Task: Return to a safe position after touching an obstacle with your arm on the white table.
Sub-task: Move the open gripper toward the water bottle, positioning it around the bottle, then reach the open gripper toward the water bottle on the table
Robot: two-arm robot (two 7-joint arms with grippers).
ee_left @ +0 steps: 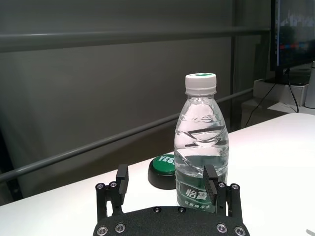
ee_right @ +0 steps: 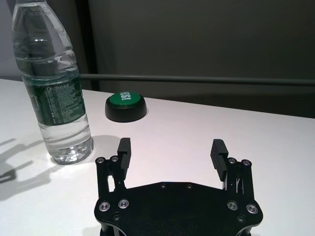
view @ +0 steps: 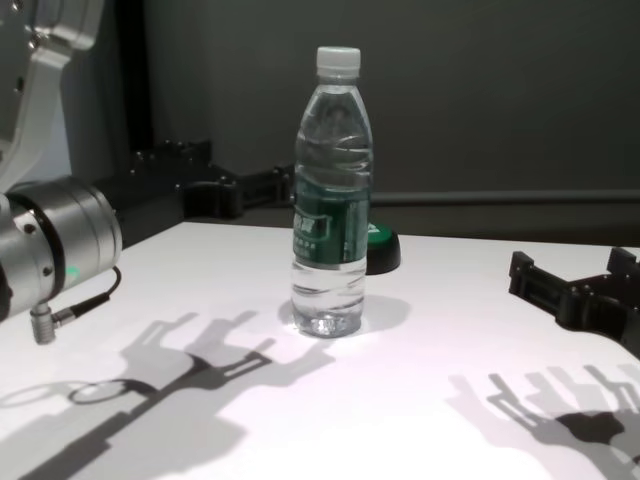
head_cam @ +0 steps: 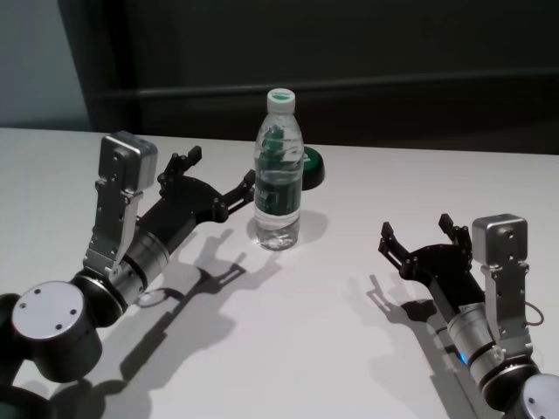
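Note:
The obstacle, a clear water bottle [head_cam: 279, 179] with a white cap and dark green label, stands upright on the white table [head_cam: 349, 349]. My left gripper [head_cam: 218, 172] is open and empty just left of the bottle. Its inner fingertip [head_cam: 249, 183] is at the bottle's side at label height; I cannot tell whether it touches. In the left wrist view the bottle [ee_left: 202, 142] rises just beyond one finger [ee_left: 210, 178]. My right gripper [head_cam: 417, 229] is open and empty, low over the table, well to the right of the bottle. The right wrist view shows the bottle [ee_right: 54, 88] farther off.
A low black round object with a green top [head_cam: 312, 166] sits just behind the bottle, also in the right wrist view [ee_right: 126, 104]. The table's far edge runs behind it, before a dark wall with a rail. Bare table lies between the two arms.

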